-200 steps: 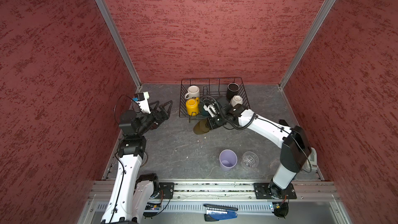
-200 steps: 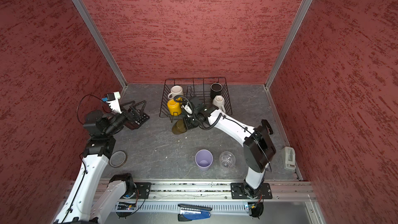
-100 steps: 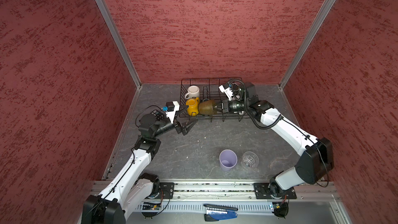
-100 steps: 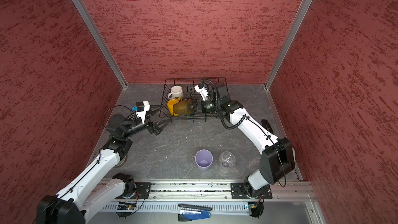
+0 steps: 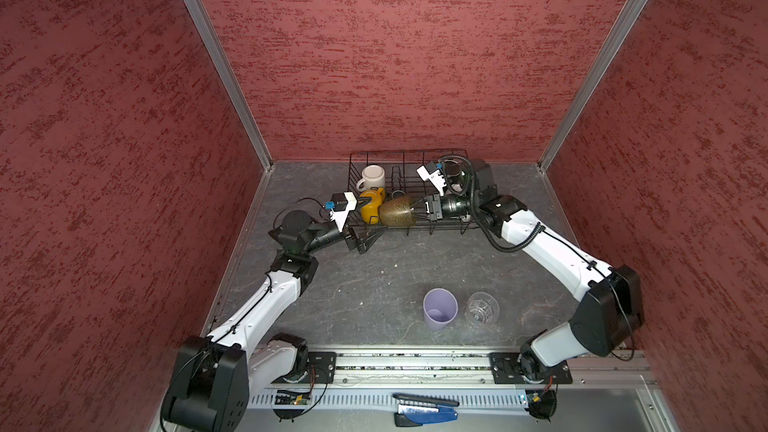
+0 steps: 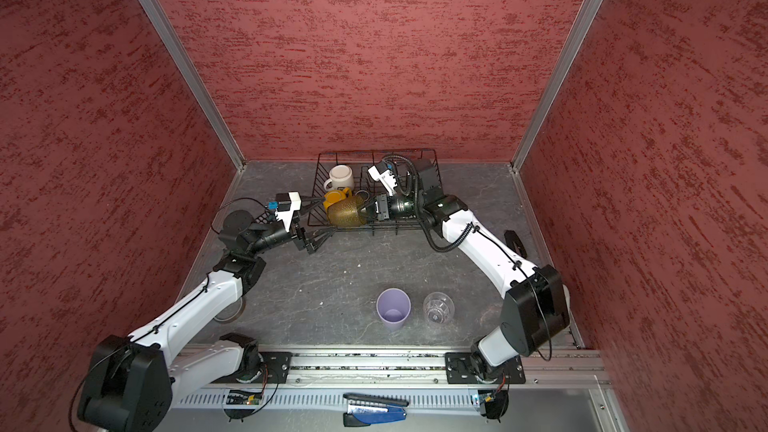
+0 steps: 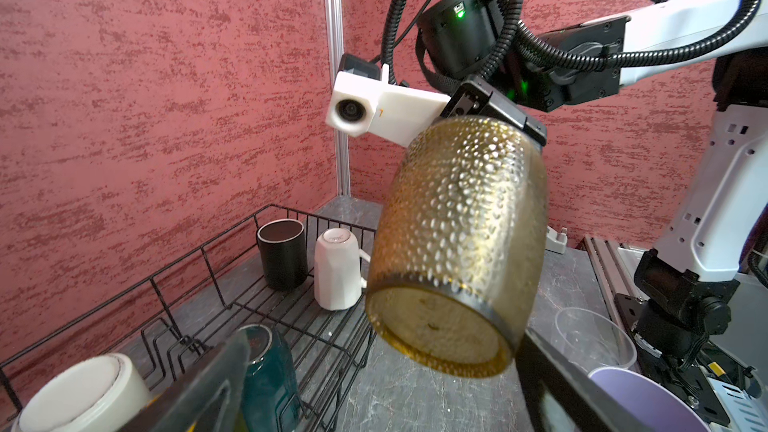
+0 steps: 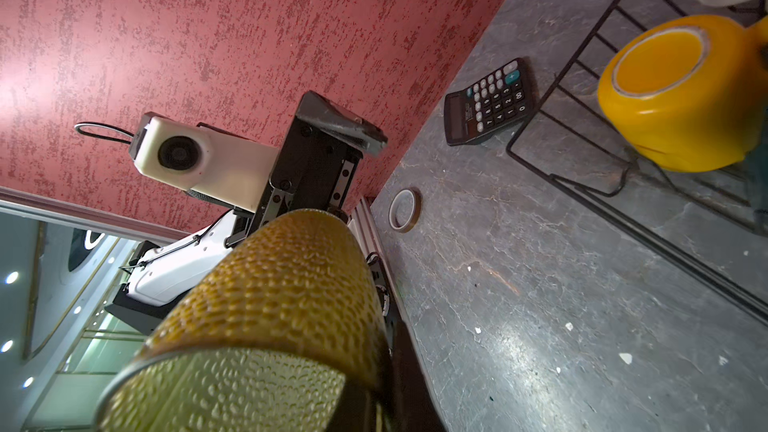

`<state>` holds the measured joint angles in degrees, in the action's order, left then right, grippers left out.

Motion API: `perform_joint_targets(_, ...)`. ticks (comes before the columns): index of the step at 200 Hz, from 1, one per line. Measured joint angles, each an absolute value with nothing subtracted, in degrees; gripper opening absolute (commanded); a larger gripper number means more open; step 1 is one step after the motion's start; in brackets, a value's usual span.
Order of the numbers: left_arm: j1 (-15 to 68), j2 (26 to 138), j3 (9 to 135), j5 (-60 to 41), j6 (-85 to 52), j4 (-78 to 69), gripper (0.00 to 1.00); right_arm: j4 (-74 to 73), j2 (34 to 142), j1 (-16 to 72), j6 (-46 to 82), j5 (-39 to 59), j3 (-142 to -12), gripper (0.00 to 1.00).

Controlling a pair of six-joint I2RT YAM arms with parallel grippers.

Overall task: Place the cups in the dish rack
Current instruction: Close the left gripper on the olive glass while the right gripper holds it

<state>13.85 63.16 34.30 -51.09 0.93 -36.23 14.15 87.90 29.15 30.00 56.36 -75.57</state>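
My right gripper [image 5: 420, 207] [image 6: 371, 211] [image 8: 368, 405] is shut on the rim of the olive-brown tumbler [image 5: 397, 211] [image 6: 346, 210] [image 7: 457, 243] [image 8: 270, 305]. It holds the tumbler on its side above the front of the dish rack [image 5: 409, 153] [image 6: 374, 152] [image 7: 224, 238]. My left gripper [image 5: 374, 216] [image 6: 327, 216] [image 7: 382, 409] is open, and the tumbler's base lies just ahead of it. In the rack are a white mug [image 5: 372, 177], yellow mug [image 5: 371, 205] [image 8: 681, 93], teal mug [image 7: 266, 371], black mug [image 7: 282, 257] and an upturned white mug [image 7: 336, 270].
A lavender tumbler [image 5: 439, 314] [image 6: 393, 314] and a clear glass tumbler [image 5: 482, 312] [image 6: 437, 307] stand near the table's front. A calculator [image 8: 486, 103] and a tape roll [image 8: 404, 209] [image 6: 230, 313] lie by the left wall. Red walls close three sides.
My right gripper has lifted the olive-brown tumbler from the table up over the rack's front. My left arm has swung from the left wall to the rack, its open gripper facing the tumbler's base.
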Motion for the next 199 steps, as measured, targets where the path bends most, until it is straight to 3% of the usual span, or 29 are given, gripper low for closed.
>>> perform_joint_targets(47,14.22,66.28,35.20,-54.89,0.58,-40.47,1.00,13.72,87.92,30.04,30.02,56.36,-75.57,0.00)
perform_joint_targets(92,14.57,67.79,36.03,-57.52,-0.58,-43.38,0.89,12.34,88.09,30.55,30.96,56.42,-75.57,0.00)
perform_joint_targets(199,15.79,72.16,37.54,-60.18,-4.10,-51.48,0.84,9.19,89.65,31.35,34.44,56.82,-75.57,0.00)
